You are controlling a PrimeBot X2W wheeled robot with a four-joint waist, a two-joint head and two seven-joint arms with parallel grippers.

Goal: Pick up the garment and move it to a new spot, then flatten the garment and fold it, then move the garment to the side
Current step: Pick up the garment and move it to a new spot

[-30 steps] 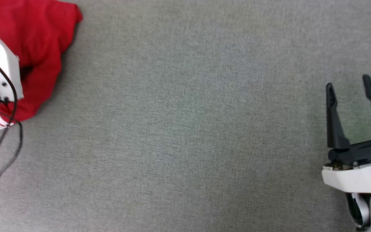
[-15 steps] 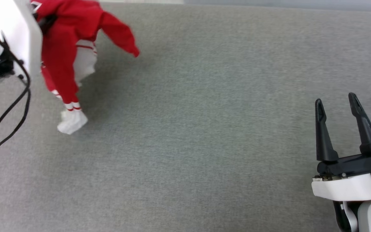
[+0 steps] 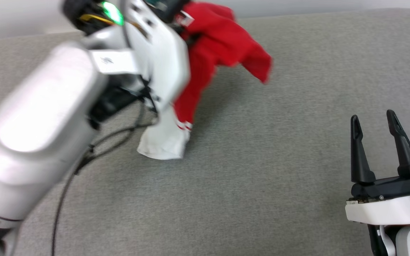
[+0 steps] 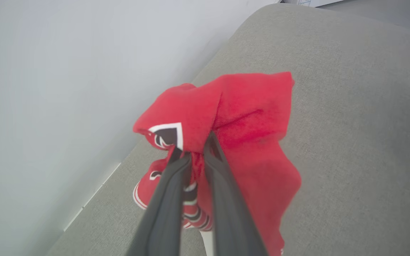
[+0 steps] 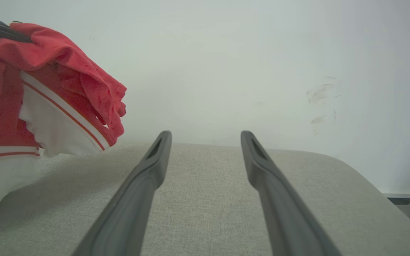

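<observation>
Garment (image 3: 222, 49), red and bunched, hangs from the left fingers (image 4: 169, 199), which are clamped together on a fold of its red cloth above the far middle part of the grey table (image 3: 262, 177). Its white sleeve (image 3: 162, 142) droops down to the table top. At the near right the right fingers (image 3: 359, 156) stand apart and empty, well apart from the cloth.

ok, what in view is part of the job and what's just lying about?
Job: garment, held by the left gripper; right gripper, open and empty; grey surface under it.
Lying about: black cable, wall.
</observation>
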